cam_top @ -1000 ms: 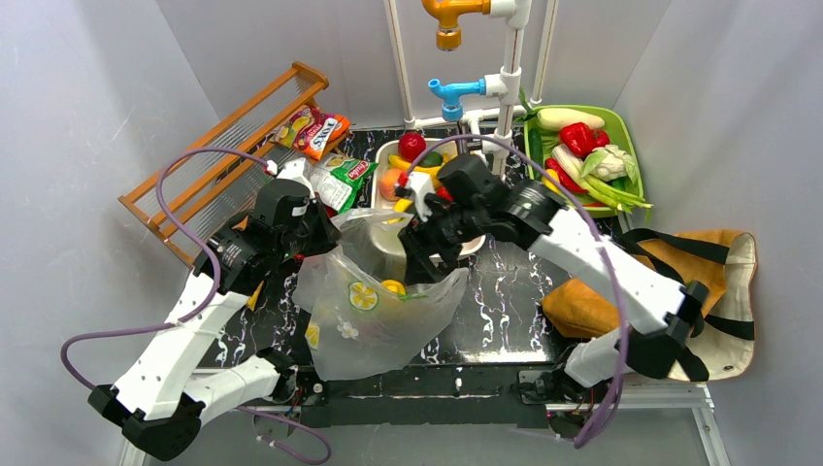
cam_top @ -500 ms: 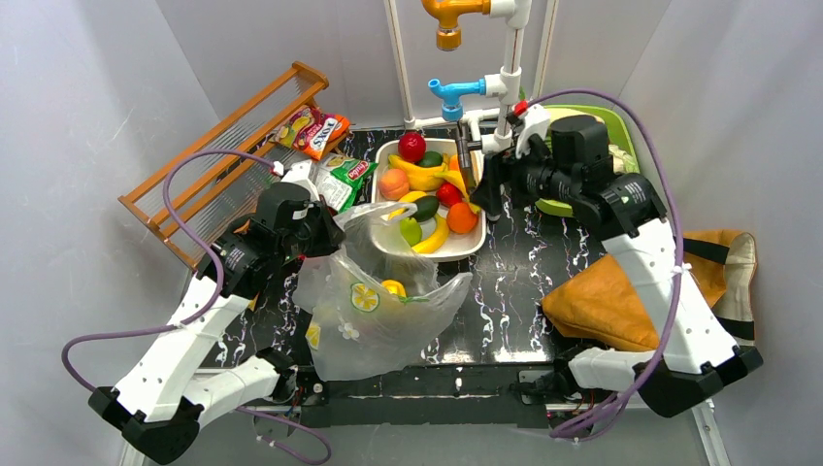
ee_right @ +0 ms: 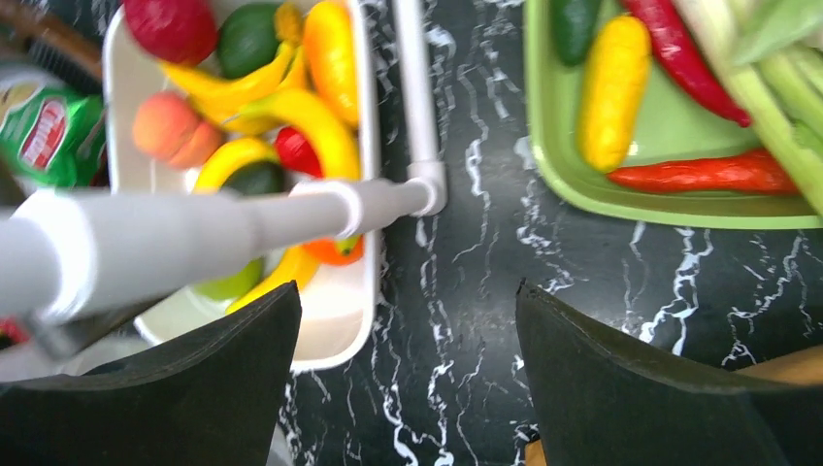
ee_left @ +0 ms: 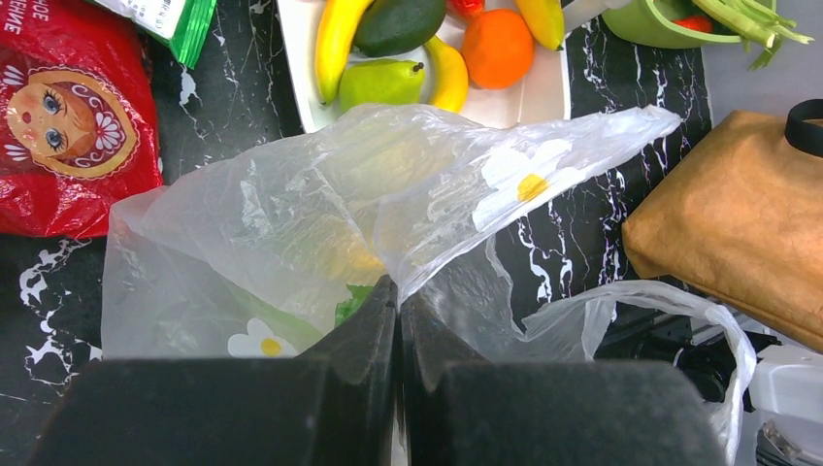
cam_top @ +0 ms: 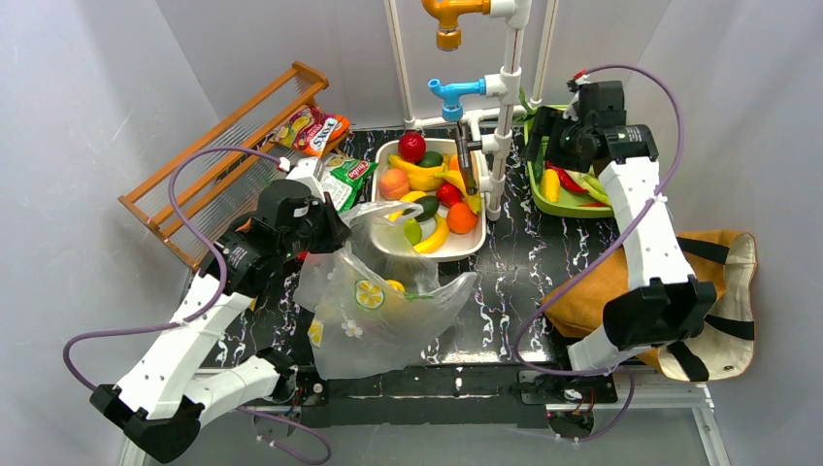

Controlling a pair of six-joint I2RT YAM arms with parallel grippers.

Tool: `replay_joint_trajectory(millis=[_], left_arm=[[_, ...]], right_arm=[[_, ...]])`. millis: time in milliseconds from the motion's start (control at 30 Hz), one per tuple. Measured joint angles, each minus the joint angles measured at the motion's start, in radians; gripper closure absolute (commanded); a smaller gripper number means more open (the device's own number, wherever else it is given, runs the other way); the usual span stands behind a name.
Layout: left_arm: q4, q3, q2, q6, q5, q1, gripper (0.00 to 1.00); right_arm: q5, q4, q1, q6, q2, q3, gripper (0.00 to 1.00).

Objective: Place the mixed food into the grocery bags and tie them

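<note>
Left gripper (ee_left: pixel 398 296): pressed together, pinching the plastic bag (cam_top: pixel 383 316) at its rim.
Right gripper (ee_right: pixel 408 296): spread, empty, at 1 o'clock, beside the green tray (cam_top: pixel 546 202).
Plastic bag: at 6 o'clock of the white tray (cam_top: pixel 464 252).
Toy fruits (cam_top: pixel 427 180): mostly in the white tray.
Tote (cam_top: pixel 592 301): at 4 o'clock.

Two bags — a clear bag (cam_top: pixel 378 325) and a tan bag (cam_top: pixel 582 299). Two trays: white tray (cam_top: pixel 456 255), green tray (cam_top: pixel 553 208). Three packets — red packet (ee_left: pixel 68 126), green packet (cam_top: pixel 347 180), orange packet (cam_top: pixel 330 138). Two taps: orange tap (cam_top: pixel 448 19), blue tap (cam_top: pixel 451 95). One rack (cam_top: pixel 228 146).
</note>
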Motion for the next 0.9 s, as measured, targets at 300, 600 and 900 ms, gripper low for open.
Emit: replay_joint_trajectory(millis=[300, 600, 900], left_arm=[[-0.019, 0.0, -0.001, 0.008, -0.044, 0.002, 1.0], [-0.063, 0.03, 0.025, 0.053, -0.059, 0.012, 1.0], [-0.081, 0.043, 0.031, 0.076, -0.071, 0.017, 1.0]], right_arm=[[0.023, -0.025, -0.166, 0.029, 0.171, 0.106, 0.16], [0.02, -0.046, -0.238, 0.01, 0.374, 0.179, 0.17], [0.02, -0.054, -0.251, 0.002, 0.57, 0.296, 0.18]])
